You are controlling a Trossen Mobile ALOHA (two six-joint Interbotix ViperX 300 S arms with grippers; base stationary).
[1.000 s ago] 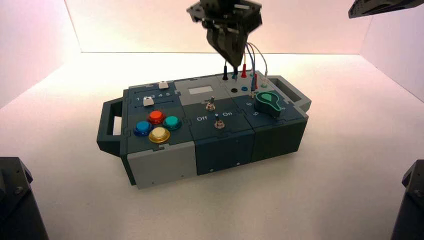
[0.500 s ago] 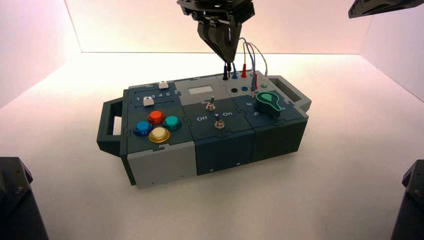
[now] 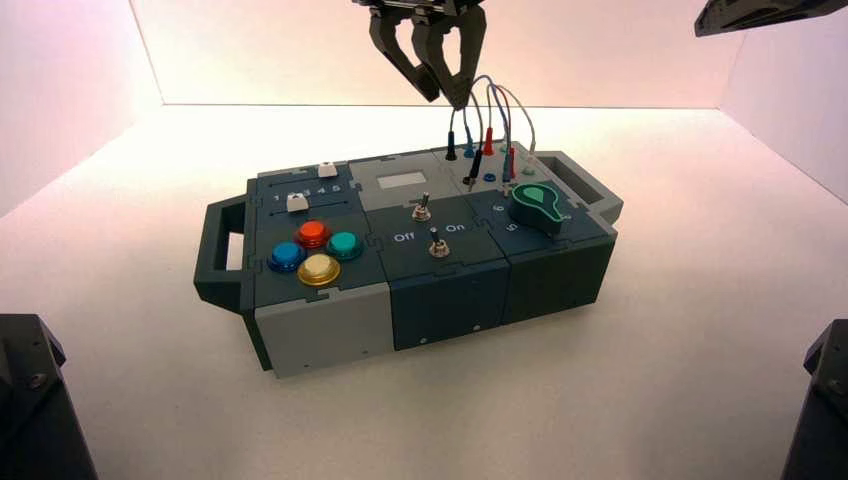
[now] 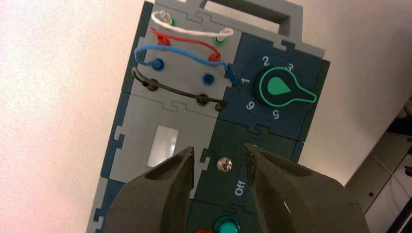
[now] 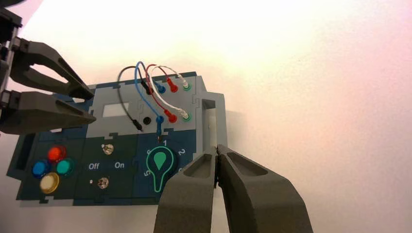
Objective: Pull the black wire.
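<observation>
The black wire point(image 4: 175, 90) loops over the grey socket panel at the far end of the box point(image 3: 320, 325). One black plug sits in its socket point(image 5: 144, 88). The other plug point(image 5: 137, 125) is out and lies loose beside the empty black socket point(image 5: 146, 120). In the high view that loose plug point(image 3: 475, 168) leans over the panel. My left gripper point(image 3: 447, 98) hangs above the panel, open and empty. It also shows in its own wrist view point(image 4: 219, 151) and in the right wrist view point(image 5: 91, 106). My right gripper point(image 5: 216, 149) is shut and empty, off the box's knob end.
Red point(image 4: 187, 43), white point(image 4: 194, 32) and blue point(image 4: 184, 52) leads share the panel; the blue lead's one end point(image 4: 235, 80) lies loose by the green knob point(image 4: 279, 87). Two toggle switches point(image 3: 423, 210) and coloured buttons point(image 3: 315, 252) sit nearer. The right arm point(image 3: 765, 12) is parked at top right.
My left gripper has risen from the socket panel and opened, letting go of the black wire. The near black plug is out of its socket and now lies loose.
</observation>
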